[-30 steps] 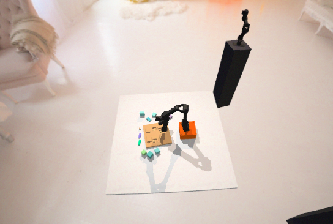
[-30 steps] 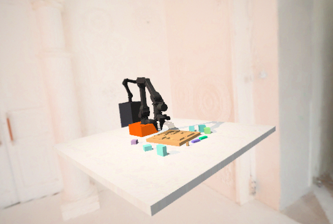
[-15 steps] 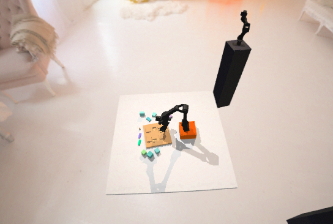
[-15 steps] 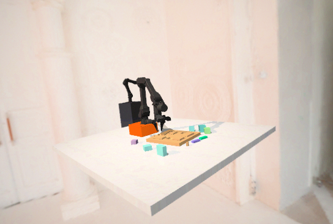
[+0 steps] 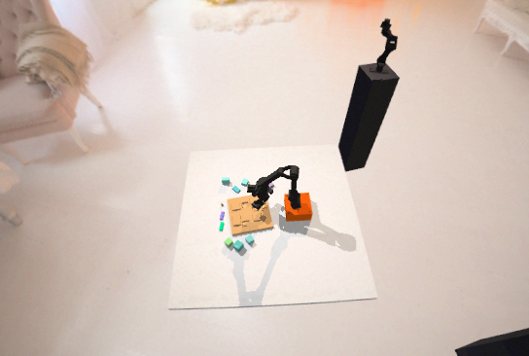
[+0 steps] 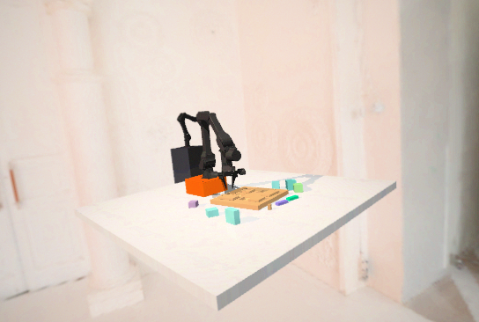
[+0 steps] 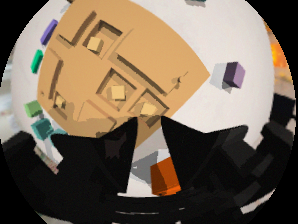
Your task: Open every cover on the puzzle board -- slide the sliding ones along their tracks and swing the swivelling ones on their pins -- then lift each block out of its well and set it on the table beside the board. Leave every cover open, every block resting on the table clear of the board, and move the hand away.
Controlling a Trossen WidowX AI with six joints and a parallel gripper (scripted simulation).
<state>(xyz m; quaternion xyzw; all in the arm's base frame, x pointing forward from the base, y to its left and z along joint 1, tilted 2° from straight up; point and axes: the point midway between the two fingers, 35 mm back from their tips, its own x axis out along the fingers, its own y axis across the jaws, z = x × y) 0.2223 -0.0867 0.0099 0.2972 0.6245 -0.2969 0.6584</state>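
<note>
Several blocks lay on the white surface [image 5: 297, 263] around the puzzle board [image 5: 250, 215]. From the top view I counted three teal ones [image 5: 236, 189] beyond its far edge, and a green one [image 5: 229, 241] with two more teal ones [image 5: 238, 245] off its near corner. Two slim pieces, one purple [image 5: 222, 215] and one green [image 5: 221, 226], lay just beside its left edge. A purple block [image 7: 233, 75] sat clear of the board in the wrist view; from the top the arm half hid it.

The pincer [image 7: 148, 129] hung over the board's edge nearest the orange base [image 5: 299, 206]. Its fingers stood partly apart with nothing between them, and through the gap I saw the board's edge, white surface and a slice of the orange base.

On the wrist camera the board's wells [image 7: 117, 91] showed as recessed squares with pale tan patches inside. I could not tell whether those were blocks or bare well floors, nor make out which covers stood open. The dark finger bodies cut off part of the board's near edge and of the lowest teal block at the left. In the exterior view the pincer [image 6: 233, 181] was too small to show its tips.
</note>
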